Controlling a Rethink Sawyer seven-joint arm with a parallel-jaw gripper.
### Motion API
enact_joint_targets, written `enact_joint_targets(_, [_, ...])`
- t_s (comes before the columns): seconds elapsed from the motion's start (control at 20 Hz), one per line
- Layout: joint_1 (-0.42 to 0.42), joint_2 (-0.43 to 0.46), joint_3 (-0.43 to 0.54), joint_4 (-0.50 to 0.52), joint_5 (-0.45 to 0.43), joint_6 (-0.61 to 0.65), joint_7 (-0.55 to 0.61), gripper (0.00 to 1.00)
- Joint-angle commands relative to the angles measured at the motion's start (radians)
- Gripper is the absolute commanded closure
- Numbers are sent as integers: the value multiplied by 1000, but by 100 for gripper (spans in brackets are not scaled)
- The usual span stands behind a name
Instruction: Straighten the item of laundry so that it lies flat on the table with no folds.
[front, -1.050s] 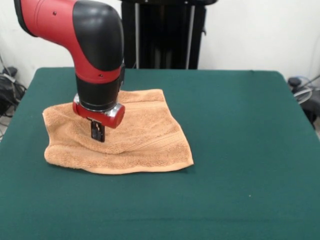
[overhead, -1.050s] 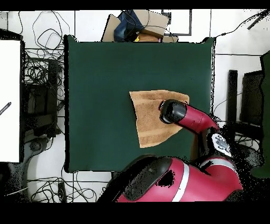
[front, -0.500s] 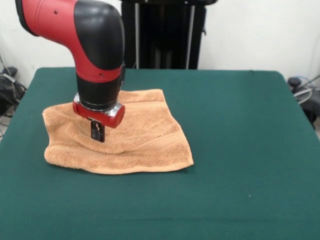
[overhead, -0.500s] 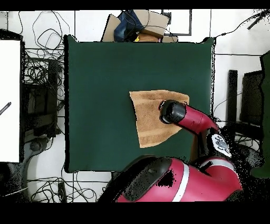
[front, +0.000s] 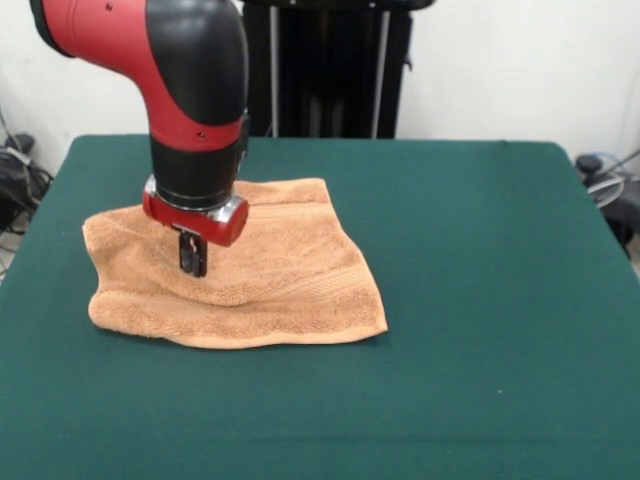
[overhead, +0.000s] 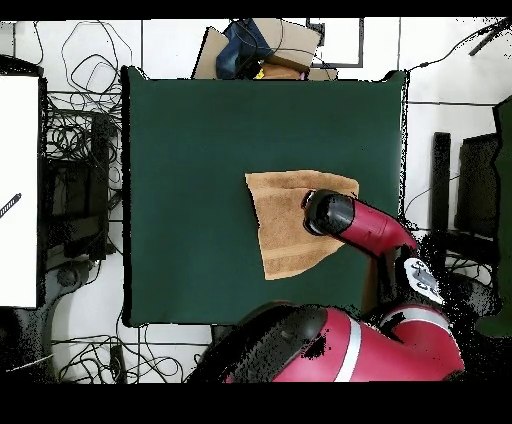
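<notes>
The item of laundry (front: 270, 265), a light orange-tan towel with a woven band stripe, lies rumpled on the left half of the green table (front: 480, 300). A soft ridge runs across its middle and its near edge is wavy. My gripper (front: 192, 262) hangs straight down over the towel's left part. It is shut, with its tips at the cloth. In the overhead view the towel (overhead: 282, 225) lies near the table's (overhead: 200, 150) right edge. There the arm's black wrist covers the towel's right part and hides the gripper.
The black pedestal (front: 325, 70) stands behind the table's far edge. Cables and gear (overhead: 75, 150) lie on the floor beside the table. A cardboard box (overhead: 265, 45) sits past one end.
The gripper has risen a little. The towel's left corner has crept left.
</notes>
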Motion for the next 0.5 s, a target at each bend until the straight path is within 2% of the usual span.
enact_joint_targets(0.05, [-24,-36,59,53,-6,-7,115,100])
enact_joint_targets(0.1, [-24,-34,58,49,-10,-7,113,0])
enact_joint_targets(0.5, [-20,-36,55,49,-21,7,99,0])
